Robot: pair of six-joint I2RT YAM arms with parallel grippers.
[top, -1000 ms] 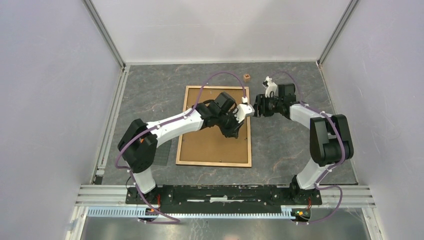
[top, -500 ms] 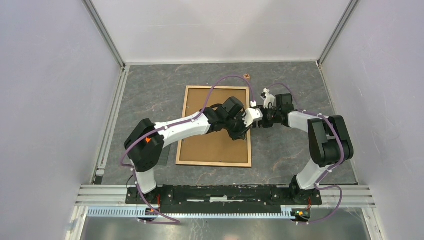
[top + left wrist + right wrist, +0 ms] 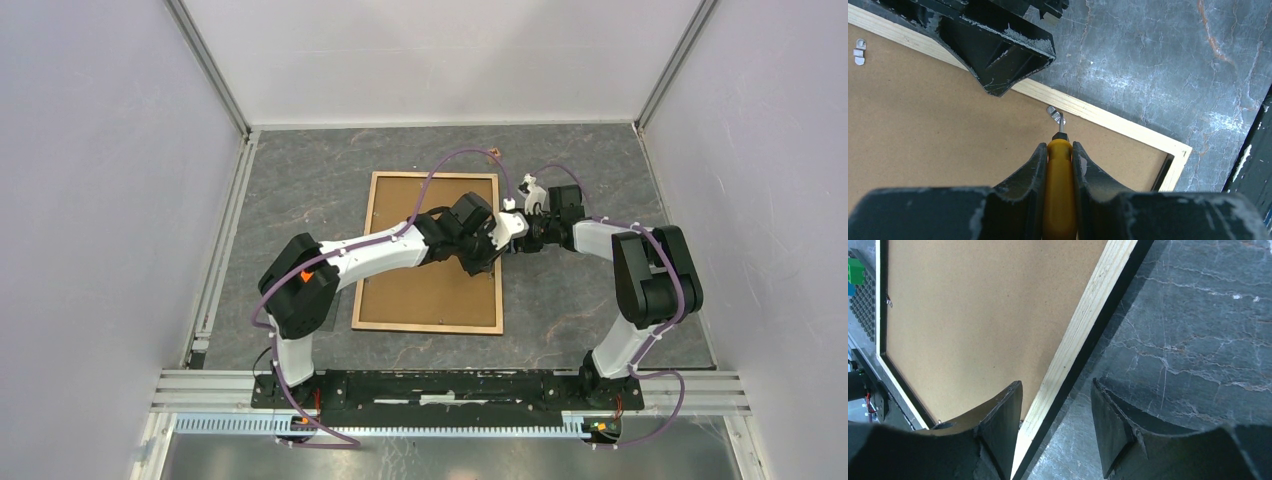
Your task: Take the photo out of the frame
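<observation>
Left wrist view: the left gripper point(image 3: 1059, 148) is closed tight on a yellow-handled screwdriver point(image 3: 1059, 195), which runs out between the fingers. Its thin blade ends just ahead of the fingertips, touching a small metal tab point(image 3: 1053, 113). The tab sits on the brown backing point(image 3: 948, 130), right beside the light wood edge of the frame point(image 3: 1108, 116). Beyond that edge is bare table point(image 3: 1148, 60).

The right gripper point(image 3: 1056, 386) stands about half open with nothing held. It straddles the same frame edge, one finger over the backing and the other over the table, with the wood strip running between them. Whether either finger presses down cannot be told.

Over the last second both arms have closed in on this edge. The left arm shifted the screwdriver slightly and lowered it a little. The right gripper moved down and toward the front along the edge and narrowed slightly.

That suggests the step in hand is turning the tab aside while the frame is kept steady. The frame lies face down with its backing in place. The photo is not visible and presumably lies under the backing, so taking it out is some way off.
</observation>
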